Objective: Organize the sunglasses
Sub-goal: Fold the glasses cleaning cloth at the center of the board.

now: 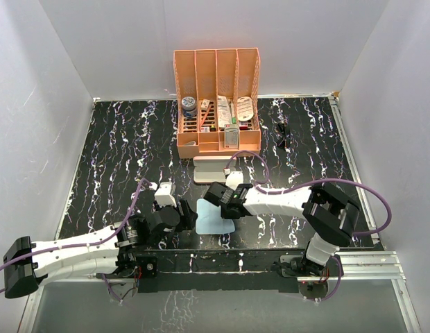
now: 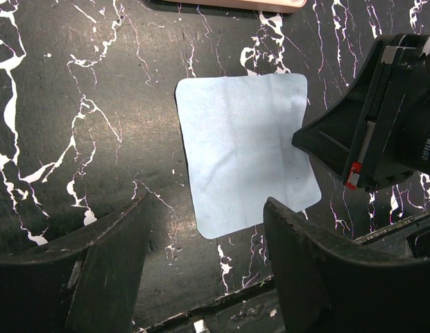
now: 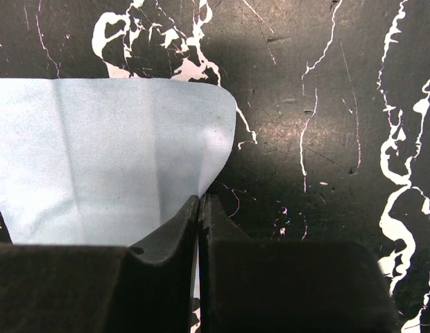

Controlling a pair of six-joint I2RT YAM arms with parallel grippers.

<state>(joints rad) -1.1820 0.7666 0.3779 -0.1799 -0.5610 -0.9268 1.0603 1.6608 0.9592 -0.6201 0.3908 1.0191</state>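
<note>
The sunglasses are a small black shape on the dark marbled table, to the right of the orange organizer, far from both grippers. A light blue cloth lies flat near the front of the table. My right gripper is shut on that cloth's right edge, with a sliver of cloth showing between its fingers. My left gripper stands open just left of the cloth's near corner, with nothing between its fingers. The right gripper's body shows in the left wrist view.
A pink glasses case lies behind the cloth. An orange desk organizer holding several small items stands at the back. White walls close the table on three sides. A metal rail runs along the near edge.
</note>
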